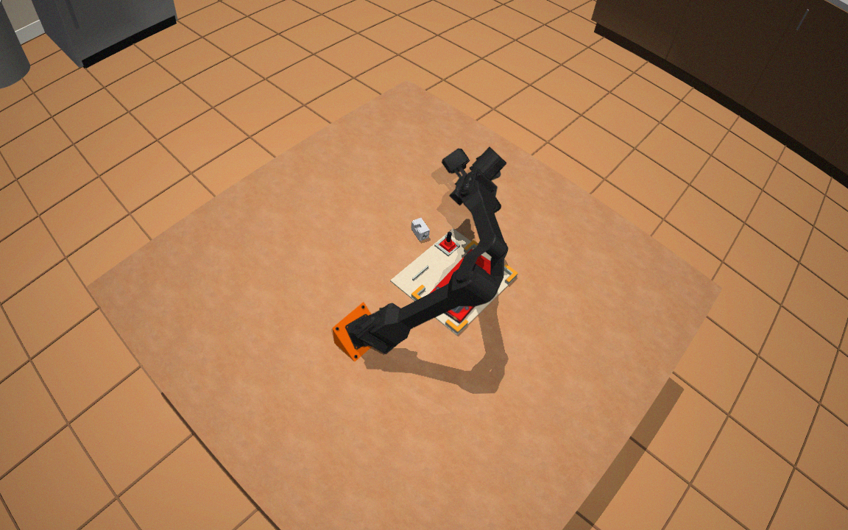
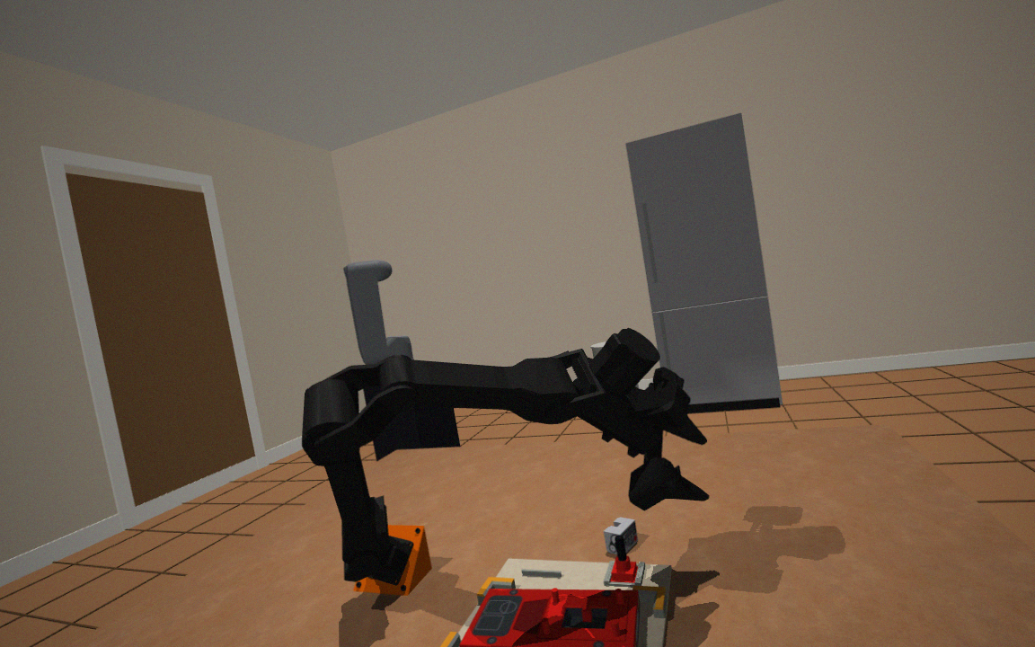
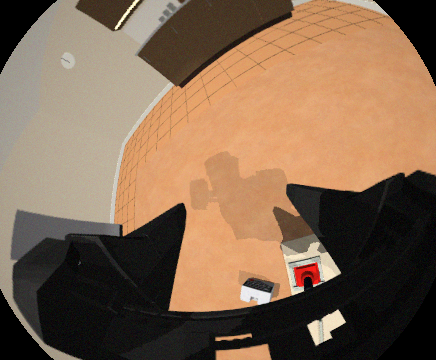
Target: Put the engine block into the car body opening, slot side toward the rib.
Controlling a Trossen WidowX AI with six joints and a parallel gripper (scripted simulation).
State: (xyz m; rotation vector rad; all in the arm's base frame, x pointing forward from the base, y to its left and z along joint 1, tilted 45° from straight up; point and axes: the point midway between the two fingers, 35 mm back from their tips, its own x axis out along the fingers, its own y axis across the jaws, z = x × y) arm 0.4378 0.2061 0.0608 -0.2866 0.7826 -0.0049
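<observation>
The grey-white engine block [image 1: 420,229] [image 2: 624,528] [image 3: 257,292] rests on the table just beyond the cream board, outside the car body. The red car body [image 1: 483,263] [image 2: 533,600] lies on the board; its dark opening [image 2: 583,618] shows in the exterior view with no block in it. In the top view the arm covers much of the car body, so the opening and its rib are hidden there. My gripper [image 2: 702,468] [image 3: 237,199] is wide open and empty, raised above table level. In the wrist view the block lies below the space between the fingers, near the gripper's body.
The cream board [image 1: 407,280] [image 3: 329,265] carries orange corner brackets [image 1: 457,325] [image 2: 655,599], a thin grey bar [image 1: 420,272] [image 2: 541,573] and a red part with an upright black knob [image 1: 447,246] [image 2: 624,572] [image 3: 305,275], close to the block. My forearm passes above the car body.
</observation>
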